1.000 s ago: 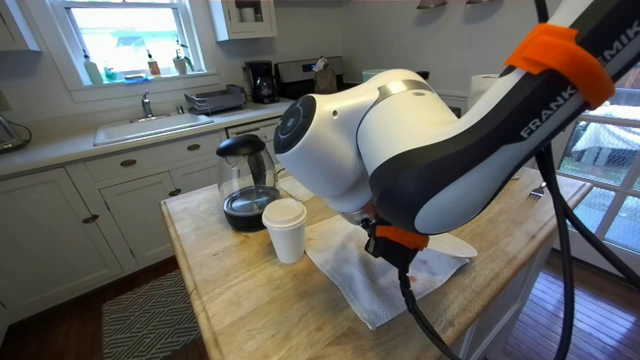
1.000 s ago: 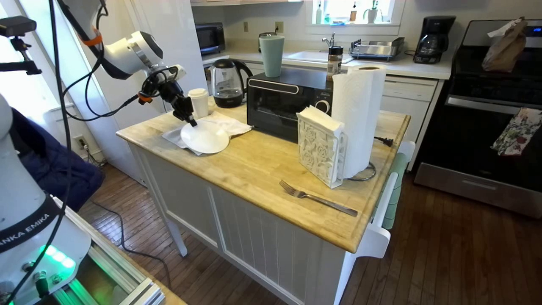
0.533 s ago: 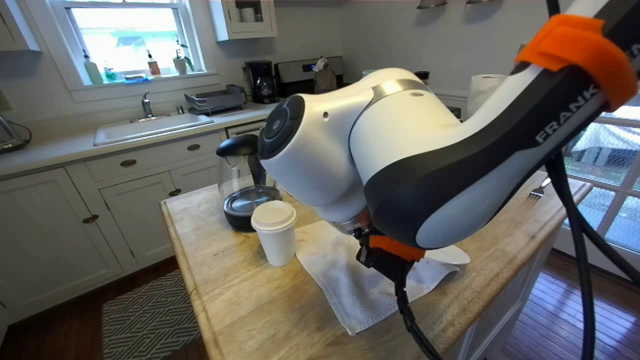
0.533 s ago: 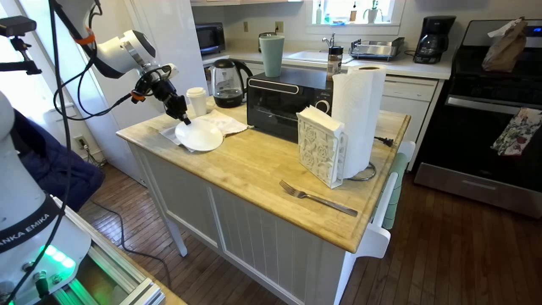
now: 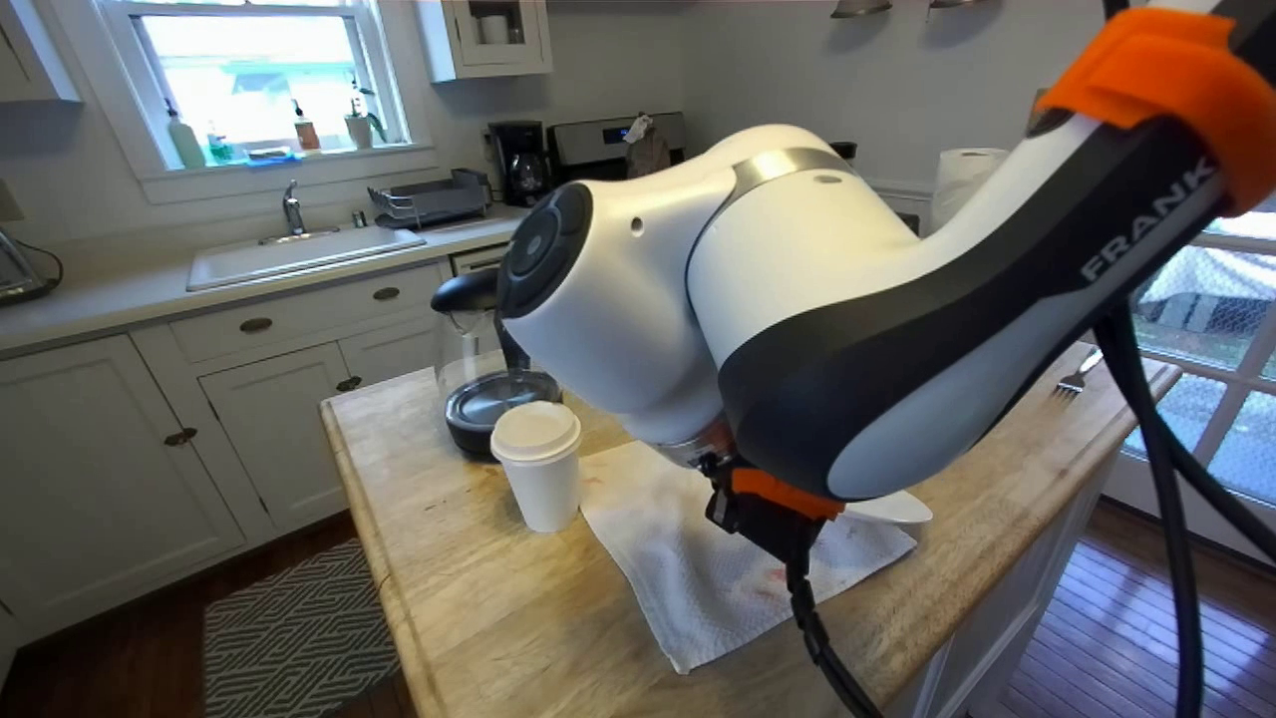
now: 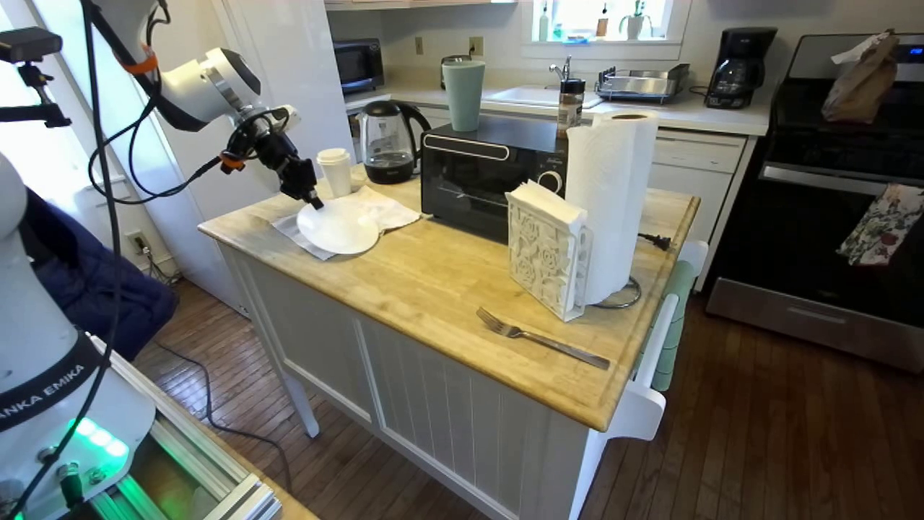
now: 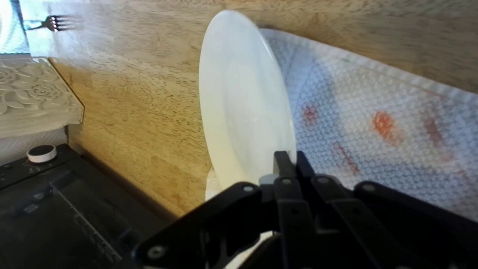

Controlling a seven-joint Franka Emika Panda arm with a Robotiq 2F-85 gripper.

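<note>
All around the black two-finger gripper (image 7: 294,161), a bright kitchen with grey walls (image 5: 788,80), over a dark wooden floor (image 6: 758,426). Directly under the gripper, a long white island table (image 6: 433,282) with pale wooden top. Well apart, past the island, a black stove (image 6: 794,224) with steel trim. To the side of the gripper, on the same top, a black box-shaped toaster oven (image 6: 469,180). Below the fingertips, a white textured towel (image 7: 381,160) with red-orange spots, partly creased. Straight out from the fingertips, a white round shallow plate (image 7: 242,97), tilted, with its long visible axis going away from the gripper, toward the island edge nearest the white robot base (image 6: 43,318); partly above towel, partly above bare wood. Contact of its lower rim with the towel, not possible to tell. Only one white-and-black arm (image 5: 817,259) here, hence no nearer one. On the opposite side of the gripper from the plate, close but apart, a white tall cup (image 5: 538,479) with white lid, upright. Far along the top, a steel fork (image 6: 541,336), lying flat. Smallest, between the fingertips, the near rim of the plate, clamped by both fingers.
</note>
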